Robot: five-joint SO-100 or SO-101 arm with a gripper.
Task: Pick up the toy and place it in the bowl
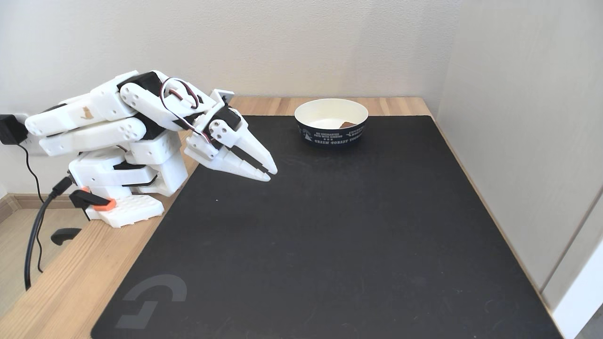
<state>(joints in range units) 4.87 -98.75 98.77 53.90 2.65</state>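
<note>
The round paper bowl (331, 135), cream inside and navy outside with white print, stands at the back of the black mat. The small reddish-brown toy (347, 125) lies inside it near the right wall, partly hidden by the rim. My white gripper (270, 173) hangs folded low at the left of the mat, well left of the bowl. Its fingertips point right and down, shut with nothing between them.
A large black mat (330, 245) covers most of the wooden table (70, 282). The arm's base (127, 207) is clamped at the table's left edge, with cables trailing off it. Walls close in behind and at the right.
</note>
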